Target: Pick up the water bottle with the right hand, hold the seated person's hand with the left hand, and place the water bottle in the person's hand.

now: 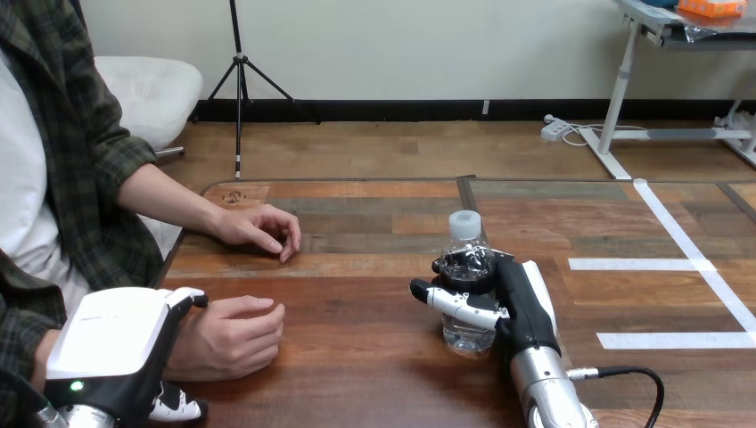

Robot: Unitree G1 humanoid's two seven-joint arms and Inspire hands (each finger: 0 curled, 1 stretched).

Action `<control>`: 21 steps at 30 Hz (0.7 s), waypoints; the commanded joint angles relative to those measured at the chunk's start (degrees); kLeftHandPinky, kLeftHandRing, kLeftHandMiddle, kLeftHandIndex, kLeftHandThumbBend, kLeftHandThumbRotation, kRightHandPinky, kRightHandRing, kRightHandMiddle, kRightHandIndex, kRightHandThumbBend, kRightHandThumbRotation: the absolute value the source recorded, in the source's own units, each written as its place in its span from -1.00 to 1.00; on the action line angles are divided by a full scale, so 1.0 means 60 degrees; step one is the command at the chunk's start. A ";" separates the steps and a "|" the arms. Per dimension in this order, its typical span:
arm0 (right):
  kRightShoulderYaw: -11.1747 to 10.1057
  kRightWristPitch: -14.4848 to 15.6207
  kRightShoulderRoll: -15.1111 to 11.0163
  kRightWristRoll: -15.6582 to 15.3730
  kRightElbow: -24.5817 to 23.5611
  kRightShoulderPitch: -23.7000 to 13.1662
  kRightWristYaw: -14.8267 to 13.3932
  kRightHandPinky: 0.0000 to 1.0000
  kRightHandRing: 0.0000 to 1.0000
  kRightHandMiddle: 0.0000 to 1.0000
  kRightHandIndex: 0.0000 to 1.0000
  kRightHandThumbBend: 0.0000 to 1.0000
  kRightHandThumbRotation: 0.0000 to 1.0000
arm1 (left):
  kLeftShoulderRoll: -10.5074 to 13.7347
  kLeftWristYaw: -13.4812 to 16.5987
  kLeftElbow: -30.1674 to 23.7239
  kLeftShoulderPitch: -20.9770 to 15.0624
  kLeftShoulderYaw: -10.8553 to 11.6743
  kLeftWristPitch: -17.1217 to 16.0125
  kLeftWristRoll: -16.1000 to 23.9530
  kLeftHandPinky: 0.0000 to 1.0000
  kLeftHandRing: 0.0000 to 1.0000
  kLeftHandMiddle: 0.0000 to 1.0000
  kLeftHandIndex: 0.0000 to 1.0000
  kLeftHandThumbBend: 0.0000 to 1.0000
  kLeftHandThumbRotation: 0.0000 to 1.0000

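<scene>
While the water bottle (466, 272) stands upright on the table (357, 312), status: not lifted, base on the wood.
water bottle: clear, white cap (464, 223) on top; right of the table's middle, toward the near edge.
right hand (519, 310): arm comes in from the near edge; thumb lies across the bottle's front, fingers curl round its far side; it grips the bottle.
left hand (111, 343): at the near-left corner, white shell up; fingers hooked over the person's wrist (185, 346), thumb showing under it; it clasps the wrist.
person's nearer hand (227, 337): loose fist resting on the table by the left edge, just past the left hand's clasp; holds nothing, well apart from the bottle.
person's farther hand (260, 230): fingers down on the table near the far-left corner, holds nothing.
tape lines (660, 264): white, on the table's right part, apart from the bottle.
</scene>
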 commanded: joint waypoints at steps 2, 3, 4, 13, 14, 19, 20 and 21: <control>-0.0140 -0.0460 0.0128 0.0150 -0.0101 -0.0755 -0.0008 -0.05 -0.13 -0.11 -0.14 0.36 -1.00 | 0.0176 0.0339 -0.0160 -0.0379 0.0025 -0.0110 -0.0113 0.50 0.53 0.55 0.54 0.72 -0.80; -0.0129 -0.0488 0.0120 0.0127 -0.0105 -0.0753 -0.0049 -0.05 -0.13 -0.11 -0.14 0.35 -1.00 | 0.0169 0.0347 -0.0162 -0.0380 0.0026 -0.0114 -0.0123 0.50 0.53 0.55 0.54 0.72 -0.80; -0.0121 -0.0508 0.0114 0.0111 -0.0108 -0.0752 -0.0078 -0.05 -0.13 -0.11 -0.15 0.36 -1.00 | 0.0166 0.0354 -0.0162 -0.0381 0.0027 -0.0115 -0.0129 0.50 0.53 0.55 0.53 0.72 -0.81; -0.0102 -0.0688 0.0088 0.0049 -0.0124 -0.0749 -0.0242 -0.07 -0.13 -0.12 -0.18 0.36 -1.00 | 0.0184 0.0398 -0.0159 -0.0392 0.0006 -0.0113 -0.0148 0.48 0.51 0.53 0.53 0.72 -0.83; -0.0108 -0.0712 0.0088 0.0057 -0.0123 -0.0747 -0.0238 -0.07 -0.13 -0.12 -0.19 0.36 -1.00 | 0.0188 0.0400 -0.0162 -0.0392 0.0001 -0.0109 -0.0144 0.47 0.51 0.53 0.53 0.72 -0.83; -0.0178 -0.0711 0.0093 0.0169 -0.0151 -0.0753 -0.0164 -0.08 -0.12 -0.12 -0.20 0.37 -1.00 | 0.0193 0.0426 -0.0145 -0.0393 0.0007 -0.0135 -0.0194 0.47 0.51 0.52 0.53 0.72 -0.84; -0.0181 -0.0714 0.0093 0.0175 -0.0152 -0.0755 -0.0166 -0.08 -0.12 -0.12 -0.20 0.37 -1.00 | 0.0194 0.0428 -0.0142 -0.0394 0.0008 -0.0137 -0.0200 0.47 0.50 0.52 0.53 0.72 -0.84; -0.0183 -0.0717 0.0091 0.0180 -0.0151 -0.0755 -0.0165 -0.08 -0.12 -0.12 -0.20 0.37 -1.00 | 0.0193 0.0428 -0.0143 -0.0393 0.0008 -0.0137 -0.0202 0.47 0.50 0.52 0.53 0.72 -0.85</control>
